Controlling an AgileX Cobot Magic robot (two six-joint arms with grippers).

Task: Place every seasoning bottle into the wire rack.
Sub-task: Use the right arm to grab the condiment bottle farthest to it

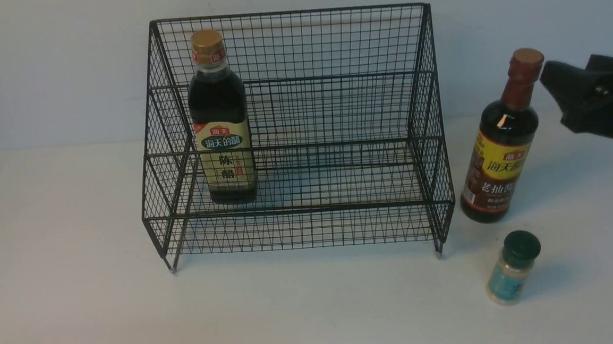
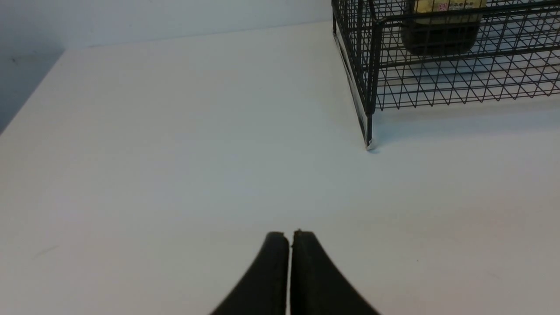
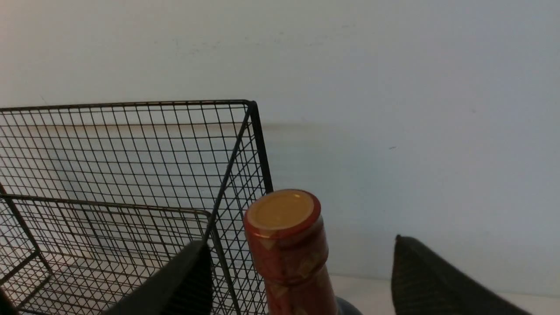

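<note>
Beside rack, claw nears brown-necked bottle.

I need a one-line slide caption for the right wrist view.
Open right tool facing the brown-necked bottle, which stands outside the wire rack.

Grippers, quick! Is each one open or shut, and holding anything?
Left gripper: shut, holding nothing.
Right gripper: open, fingers just short of the brown-necked bottle, not gripping it.

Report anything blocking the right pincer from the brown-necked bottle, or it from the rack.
Nothing blocks the right pincer: its open jaws are just short of the neck of the brown-necked bottle. The side wall of the wire rack stands between bottle and shelves.
</note>
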